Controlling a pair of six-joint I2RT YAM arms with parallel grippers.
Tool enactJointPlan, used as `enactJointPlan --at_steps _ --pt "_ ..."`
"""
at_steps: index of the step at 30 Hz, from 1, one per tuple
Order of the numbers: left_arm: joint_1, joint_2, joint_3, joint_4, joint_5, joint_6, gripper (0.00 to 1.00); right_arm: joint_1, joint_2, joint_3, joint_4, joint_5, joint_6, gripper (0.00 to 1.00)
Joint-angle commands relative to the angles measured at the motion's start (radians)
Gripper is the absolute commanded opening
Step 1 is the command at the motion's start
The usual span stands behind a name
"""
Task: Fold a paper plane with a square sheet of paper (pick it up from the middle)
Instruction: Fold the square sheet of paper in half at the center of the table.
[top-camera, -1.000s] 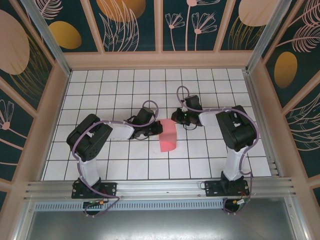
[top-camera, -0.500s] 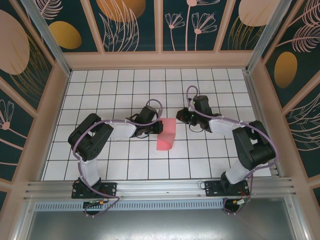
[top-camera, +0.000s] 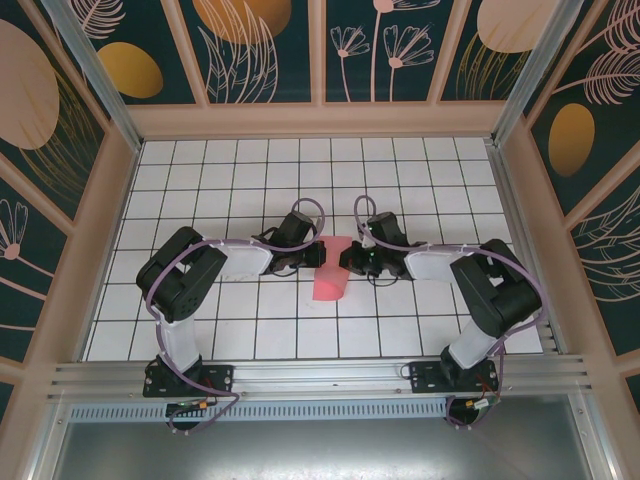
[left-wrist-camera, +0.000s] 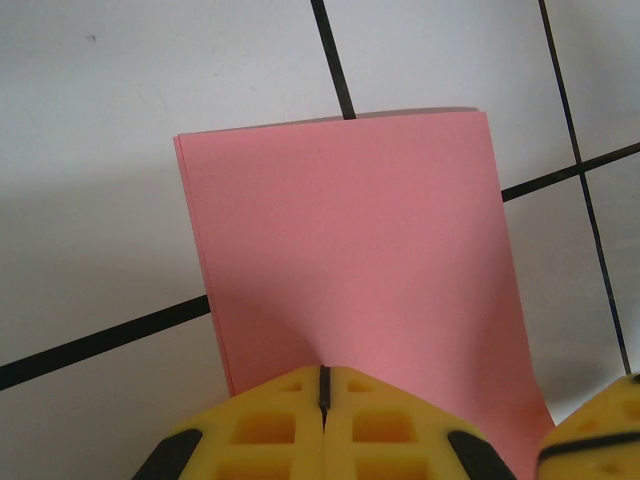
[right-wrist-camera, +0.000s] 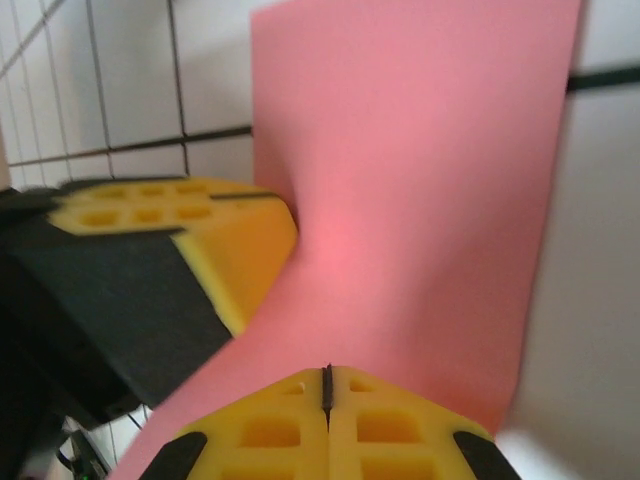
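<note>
Left claw (left-wrist-camera: 323, 388) of mine was clamped shut on one edge of the square sheet of paper (left-wrist-camera: 350, 250). Right claw (right-wrist-camera: 327, 385) was shut and empty over the opposite edge, close beside the other. The pink sheet, folded into layers, bowed up at the pinch and sat near the middle of the white grid table (top-camera: 200, 180).

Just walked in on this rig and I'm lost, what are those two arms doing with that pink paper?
Both arms are working on the pink sheet of paper, which lies folded over on the white grid table. The left tool is shut and pinches one edge of it. The right tool is shut and empty over the opposite side, and the paper buckles between them. So far it is a narrow folded piece, not yet a plane.
</note>
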Motion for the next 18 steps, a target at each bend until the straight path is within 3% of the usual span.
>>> enactJointPlan --at_steps 1,18 --pt "0.029 0.111 -0.073 -0.205 -0.159 -0.012 0.00 0.016 0.014 -0.030 0.010 -0.028 0.011 0.00" --pt "0.030 0.115 -0.092 -0.183 -0.168 -0.049 0.00 0.028 -0.011 -0.108 -0.079 0.020 -0.034 0.00"
